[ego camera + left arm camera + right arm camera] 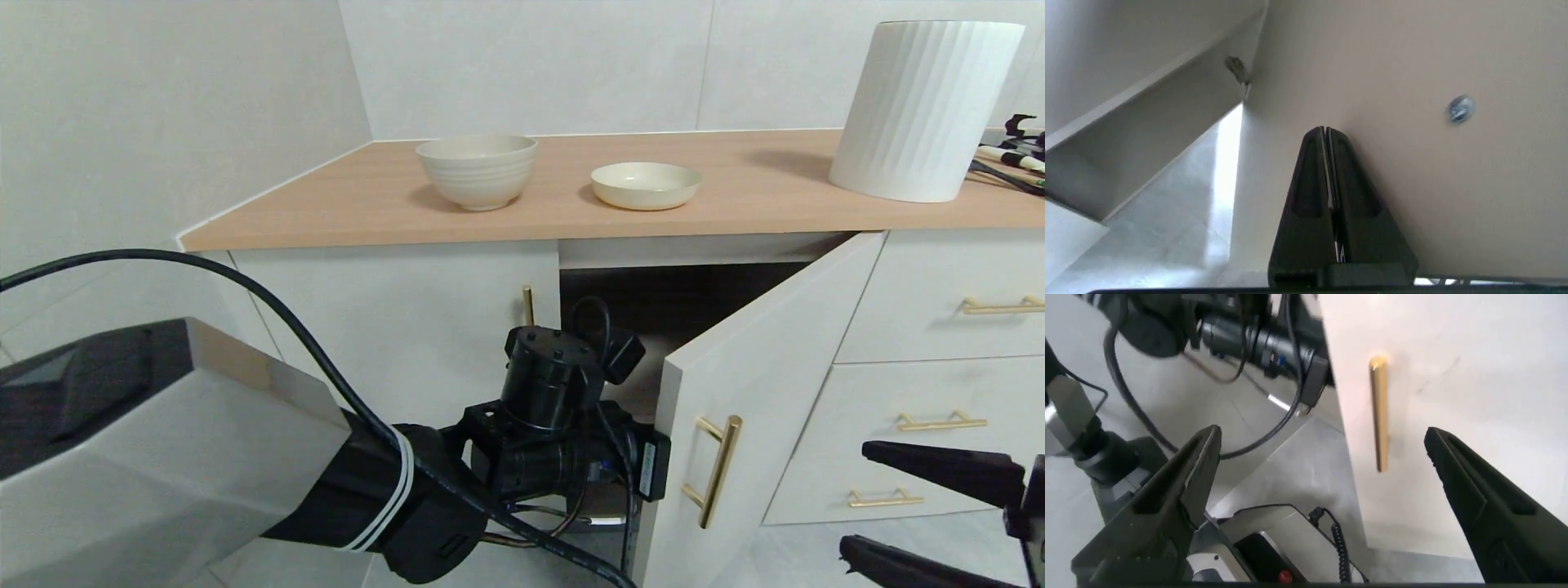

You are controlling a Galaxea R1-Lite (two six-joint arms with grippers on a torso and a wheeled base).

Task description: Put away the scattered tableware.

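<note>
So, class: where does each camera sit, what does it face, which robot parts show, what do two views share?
Head view: head-mounted, looks down at bowl, dish, open cabinet door; left arm, right gripper show.
Left wrist view: wrist-mounted, faces a pale panel past the shut left gripper.
Right wrist view: wrist-mounted, faces the handle, framed by its open gripper.
Shared: head and right wrist show that handle.

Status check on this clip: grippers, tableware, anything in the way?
Left gripper shut, empty, behind the open cabinet door. Right gripper open, empty, by the gold handle. Bowl and shallow dish on countertop. Left arm in the cabinet opening.
</note>
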